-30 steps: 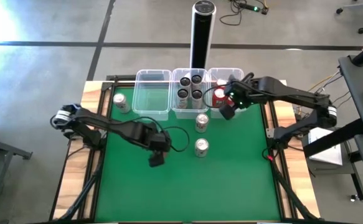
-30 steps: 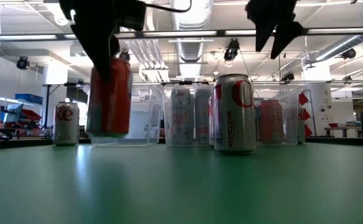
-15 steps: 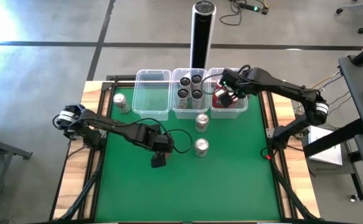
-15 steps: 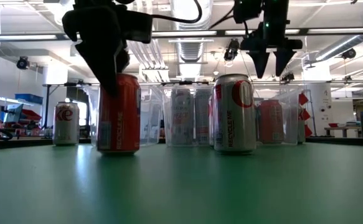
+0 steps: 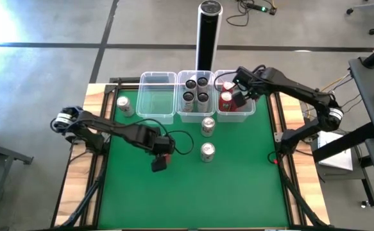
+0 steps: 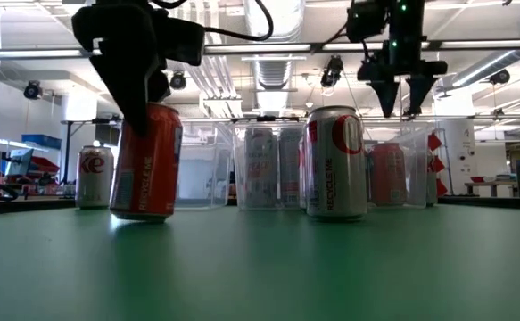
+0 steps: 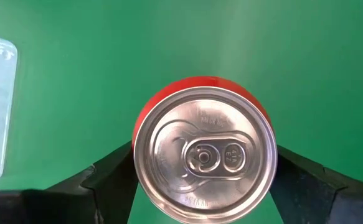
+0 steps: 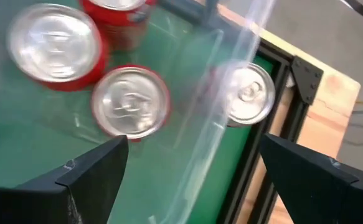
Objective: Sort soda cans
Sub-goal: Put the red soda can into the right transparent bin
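left claw (image 6: 144, 94) shifted, red can (image 6: 146, 160) tilted – green mat (image 5: 238, 186).

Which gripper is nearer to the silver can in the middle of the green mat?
Left. The left gripper, holding a red can, is beside the silver can; the right gripper hangs over the right bin.

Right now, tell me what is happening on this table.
Cans are being sorted by colour into clear bins. The left gripper is shut on a red can, held tilted just off the green mat. The right gripper hangs open over the right bin, which holds red cans. The middle bin has four dark cans; four silver cans wait on the mat.
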Motion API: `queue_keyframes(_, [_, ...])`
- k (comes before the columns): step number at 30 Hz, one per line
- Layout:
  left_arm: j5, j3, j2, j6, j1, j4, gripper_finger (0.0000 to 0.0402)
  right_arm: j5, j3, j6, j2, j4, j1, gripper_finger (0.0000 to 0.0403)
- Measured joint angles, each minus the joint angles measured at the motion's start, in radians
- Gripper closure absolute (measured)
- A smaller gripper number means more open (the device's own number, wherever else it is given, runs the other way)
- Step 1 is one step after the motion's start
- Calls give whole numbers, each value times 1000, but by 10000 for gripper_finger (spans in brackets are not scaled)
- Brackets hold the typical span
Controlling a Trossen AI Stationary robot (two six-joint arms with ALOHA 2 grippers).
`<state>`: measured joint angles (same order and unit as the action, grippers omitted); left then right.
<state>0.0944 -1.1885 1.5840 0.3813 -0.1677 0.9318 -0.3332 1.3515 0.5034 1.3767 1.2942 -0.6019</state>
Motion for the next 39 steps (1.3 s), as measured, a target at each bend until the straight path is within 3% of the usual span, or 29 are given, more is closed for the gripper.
queue_keyframes(8, [-38,47,-9,32,6,-84,108,-10,-53,21,-1,-135,-76,44])
queue_keyframes(18, [-63,42,-11,4,5,-29,22,-9,-53,4,42,-209,-196,44])
queue_keyframes(25, [-57,41,-68,-2,5,24,9,-8,-53,-31,129,-216,-268,44])
queue_keyframes(33, [96,5,-197,23,13,63,8,-12,-53,-48,185,-203,-301,44])
queue_keyframes(39, [132,-12,-241,23,49,63,8,-34,-52,-50,183,-176,-304,44])
